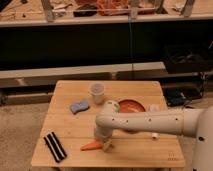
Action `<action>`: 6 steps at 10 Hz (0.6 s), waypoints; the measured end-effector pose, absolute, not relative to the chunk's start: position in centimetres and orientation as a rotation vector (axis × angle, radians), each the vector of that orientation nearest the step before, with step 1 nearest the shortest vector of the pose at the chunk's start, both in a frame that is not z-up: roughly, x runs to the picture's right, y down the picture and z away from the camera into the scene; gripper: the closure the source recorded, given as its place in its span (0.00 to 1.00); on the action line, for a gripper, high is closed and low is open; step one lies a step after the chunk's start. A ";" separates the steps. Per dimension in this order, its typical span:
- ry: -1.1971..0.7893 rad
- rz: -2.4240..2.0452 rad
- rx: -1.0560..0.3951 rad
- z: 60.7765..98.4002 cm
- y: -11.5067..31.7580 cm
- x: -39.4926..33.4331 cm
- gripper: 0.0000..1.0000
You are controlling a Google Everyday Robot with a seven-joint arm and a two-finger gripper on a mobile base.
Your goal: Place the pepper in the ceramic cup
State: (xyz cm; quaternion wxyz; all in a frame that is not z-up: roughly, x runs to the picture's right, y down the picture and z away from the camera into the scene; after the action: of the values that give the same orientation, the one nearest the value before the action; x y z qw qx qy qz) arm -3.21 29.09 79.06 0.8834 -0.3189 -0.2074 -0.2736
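Wooden table (70, 127) under hand (105, 144) carries pepper (91, 146), ceramic cup (97, 93), plate (134, 105).
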 end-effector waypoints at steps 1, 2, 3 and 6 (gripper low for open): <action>-0.429 -0.570 -0.672 78.9 29.1 -3.1 0.70; -0.431 -0.570 -0.670 78.8 29.1 -3.2 0.80; -0.435 -0.569 -0.649 78.9 28.7 -3.3 0.90; -0.427 -0.569 -0.609 79.1 27.4 -3.3 0.95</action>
State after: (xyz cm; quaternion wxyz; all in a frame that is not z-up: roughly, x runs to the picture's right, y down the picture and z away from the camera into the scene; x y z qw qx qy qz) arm -3.27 27.42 79.11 0.8925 -0.2935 -0.2056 -0.2740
